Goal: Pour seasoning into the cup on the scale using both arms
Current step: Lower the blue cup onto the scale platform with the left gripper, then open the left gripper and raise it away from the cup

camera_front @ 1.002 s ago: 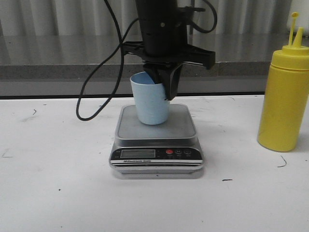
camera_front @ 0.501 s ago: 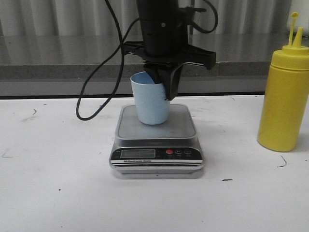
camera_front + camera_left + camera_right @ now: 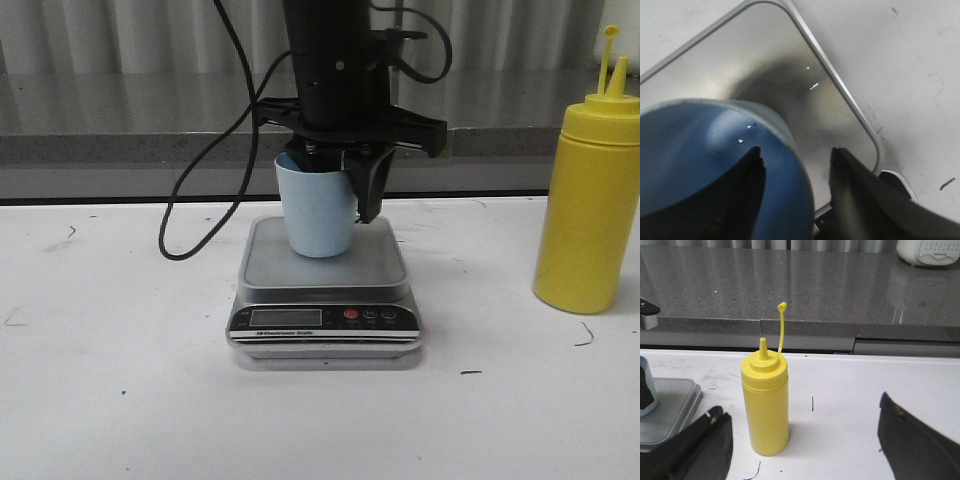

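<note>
Yellow seasoning bottle (image 3: 764, 401) standing upright, ahead of right gripper (image 3: 805, 440) but left of centre, jaws gaping empty; left gripper (image 3: 345, 185) loosely straddling cup (image 3: 318, 210) rim on scale (image 3: 325, 290).

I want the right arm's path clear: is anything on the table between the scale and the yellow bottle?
No. In the front view, only bare white table separates the scale from the seasoning.

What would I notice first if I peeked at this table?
Probably the big black left claw coming down over the pale blue cup, which stands on the silver scale in the middle. Next, the tall yellow bottle off to the right, its cap off the nozzle.
</note>
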